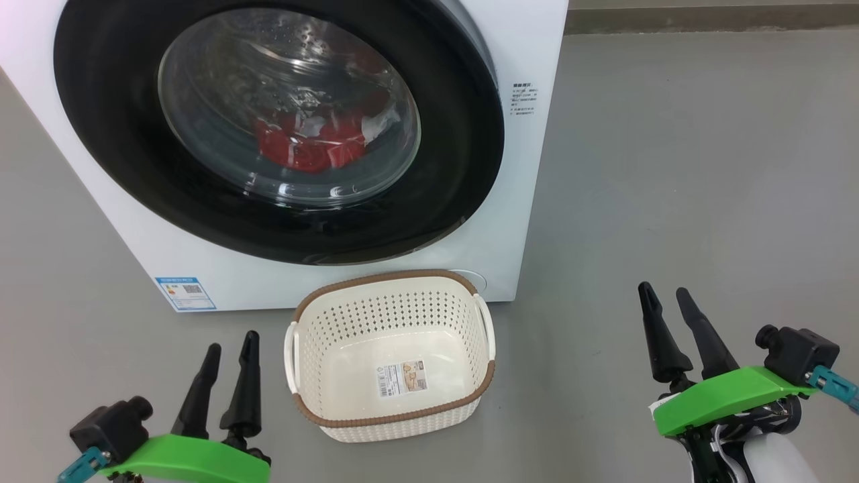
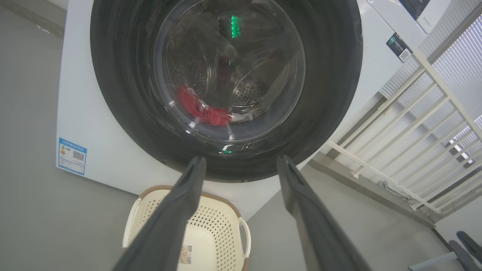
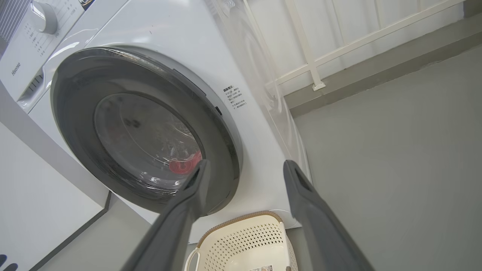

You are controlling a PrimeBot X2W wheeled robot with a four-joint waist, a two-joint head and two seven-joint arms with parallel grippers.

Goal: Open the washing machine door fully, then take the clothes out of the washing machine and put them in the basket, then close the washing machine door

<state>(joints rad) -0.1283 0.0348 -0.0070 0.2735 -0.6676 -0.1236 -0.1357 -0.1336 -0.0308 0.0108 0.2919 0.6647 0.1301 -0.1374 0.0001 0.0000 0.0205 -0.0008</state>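
The white washing machine (image 1: 510, 201) stands ahead, its round black-rimmed door (image 1: 107, 134) resting against its front. Through the glass I see the red clothes (image 1: 309, 144) lying low in the steel drum; they also show in the left wrist view as clothes (image 2: 201, 109) and in the right wrist view as clothes (image 3: 182, 165). The cream basket (image 1: 392, 416) with a brown rim sits on the floor in front of the machine, holding nothing. My left gripper (image 1: 230, 349) is open, left of the basket. My right gripper (image 1: 666, 295) is open, off to the right.
Grey floor (image 1: 671, 168) spreads to the right of the machine. A white railing (image 2: 414, 124) with blinds behind it stands beyond the machine's side. A blue label (image 1: 186, 293) sits on the machine's lower left corner. A white panel (image 3: 34, 180) flanks the machine in the right wrist view.
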